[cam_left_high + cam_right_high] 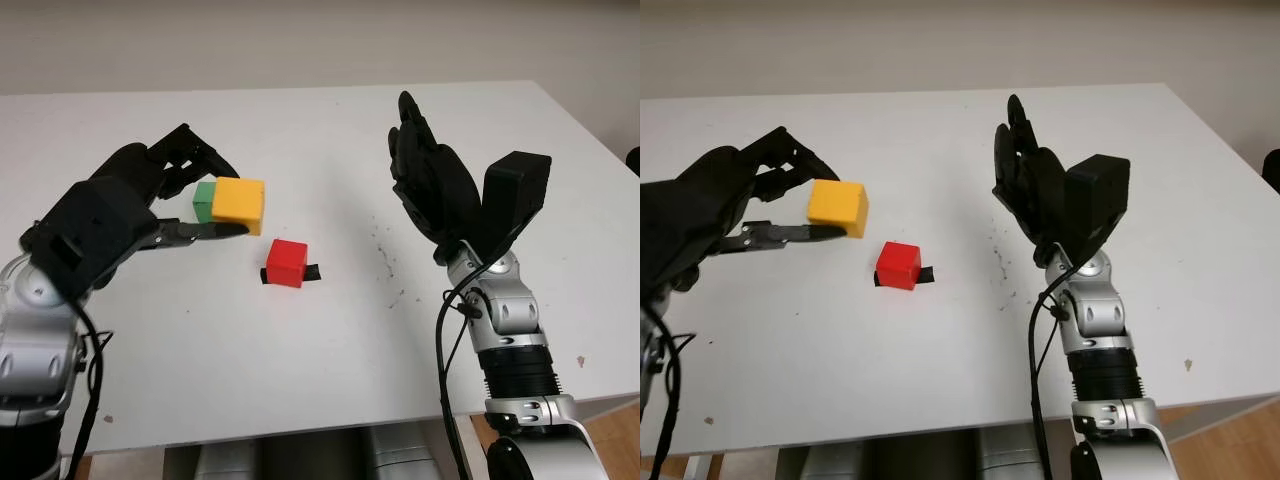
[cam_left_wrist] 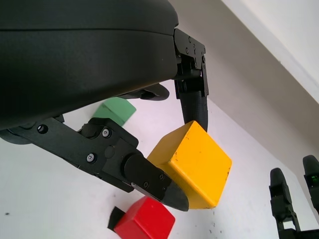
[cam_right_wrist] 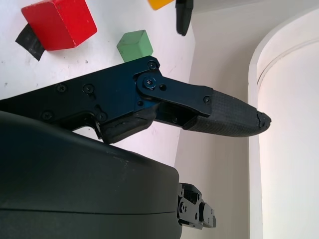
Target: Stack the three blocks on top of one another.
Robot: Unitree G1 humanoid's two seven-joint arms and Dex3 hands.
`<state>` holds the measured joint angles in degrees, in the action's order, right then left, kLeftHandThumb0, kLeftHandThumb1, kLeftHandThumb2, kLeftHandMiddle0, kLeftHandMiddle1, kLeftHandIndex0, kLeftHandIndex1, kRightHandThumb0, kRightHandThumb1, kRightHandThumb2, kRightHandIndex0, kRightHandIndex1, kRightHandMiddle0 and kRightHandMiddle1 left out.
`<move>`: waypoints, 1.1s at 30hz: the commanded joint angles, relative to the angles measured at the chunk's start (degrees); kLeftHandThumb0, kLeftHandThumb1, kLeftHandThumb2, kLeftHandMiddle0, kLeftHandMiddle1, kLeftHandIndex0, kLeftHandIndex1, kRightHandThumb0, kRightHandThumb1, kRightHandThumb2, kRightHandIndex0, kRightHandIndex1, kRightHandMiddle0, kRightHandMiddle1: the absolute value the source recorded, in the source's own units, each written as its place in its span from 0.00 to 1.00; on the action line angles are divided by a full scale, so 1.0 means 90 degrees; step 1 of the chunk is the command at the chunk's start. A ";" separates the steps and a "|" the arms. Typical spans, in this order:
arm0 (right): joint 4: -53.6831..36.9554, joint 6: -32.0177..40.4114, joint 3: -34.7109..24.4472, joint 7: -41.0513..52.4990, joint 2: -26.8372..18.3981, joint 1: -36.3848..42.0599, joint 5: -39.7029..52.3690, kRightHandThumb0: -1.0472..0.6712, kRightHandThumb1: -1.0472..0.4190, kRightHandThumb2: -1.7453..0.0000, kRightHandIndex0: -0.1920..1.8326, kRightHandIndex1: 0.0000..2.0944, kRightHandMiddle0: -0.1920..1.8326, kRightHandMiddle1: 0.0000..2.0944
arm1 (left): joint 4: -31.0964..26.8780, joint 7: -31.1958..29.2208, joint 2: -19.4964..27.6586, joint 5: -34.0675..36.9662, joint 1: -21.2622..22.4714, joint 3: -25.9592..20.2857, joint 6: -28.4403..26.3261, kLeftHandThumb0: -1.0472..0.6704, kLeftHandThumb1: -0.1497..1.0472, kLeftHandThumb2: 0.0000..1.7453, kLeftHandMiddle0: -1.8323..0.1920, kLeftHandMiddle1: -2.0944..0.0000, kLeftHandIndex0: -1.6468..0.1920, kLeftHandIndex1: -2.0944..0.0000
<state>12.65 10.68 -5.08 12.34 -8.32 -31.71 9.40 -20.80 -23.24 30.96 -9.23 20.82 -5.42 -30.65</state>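
1. Left eye view: the left hand (image 1: 190, 205) holds the yellow block (image 1: 238, 205) between its fingers (image 2: 149, 179), lifted above the tabletop (image 1: 330, 370).
2. The red block (image 1: 287, 263) is the landmark. It stands on the tabletop on a small piece of black tape (image 1: 312, 273), and the yellow block hangs up and to the left of it, near but apart.
3. The green block (image 1: 203, 200) sits on the tabletop farther left of the red block, partly hidden behind the yellow one.
4. The right hand (image 1: 432, 185) is raised well to the right of the red block, open and holding nothing.
5. In my judgement the coming move depends on this: the red block lies forward and to the right of the left fingers, so the yellow block must travel a short way and come down square on it.
6. The tabletop around the red block is bare on the near and right sides, and all edges are well apart, so there is room.
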 commanded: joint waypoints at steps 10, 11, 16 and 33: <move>-0.0170 0.0010 0.0009 -0.0045 0.0000 -0.0015 -0.0010 0.13 0.00 0.59 0.00 0.00 0.00 0.00 | 0.1324 -0.0140 -0.0182 0.0380 0.0996 0.0495 0.0036 0.40 0.90 0.03 0.73 0.97 0.67 0.24; -0.0182 0.0025 0.0011 -0.0056 -0.0002 -0.0010 -0.0015 0.13 0.00 0.59 0.00 0.00 0.00 0.00 | 0.1389 -0.0171 -0.0159 0.0367 0.1032 0.0558 0.0054 0.39 0.90 0.03 0.73 0.97 0.67 0.24; -0.0194 0.0029 0.0019 -0.0058 -0.0006 0.0000 -0.0007 0.13 0.00 0.59 0.00 0.00 0.00 0.00 | 0.1584 -0.0327 -0.0109 0.0375 0.1078 0.0725 0.0195 0.39 0.90 0.03 0.72 0.97 0.68 0.24; -0.0250 0.0115 0.0012 -0.0071 0.0001 -0.0001 0.0025 0.13 0.00 0.58 0.00 0.00 0.00 0.00 | 0.1545 -0.0391 0.0135 -0.0343 0.0761 0.1353 0.0535 0.37 0.91 0.03 0.74 0.98 0.70 0.21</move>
<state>11.71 11.46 -4.80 11.80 -8.33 -31.60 9.38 -5.97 -26.68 31.59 -11.95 27.50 6.47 -26.32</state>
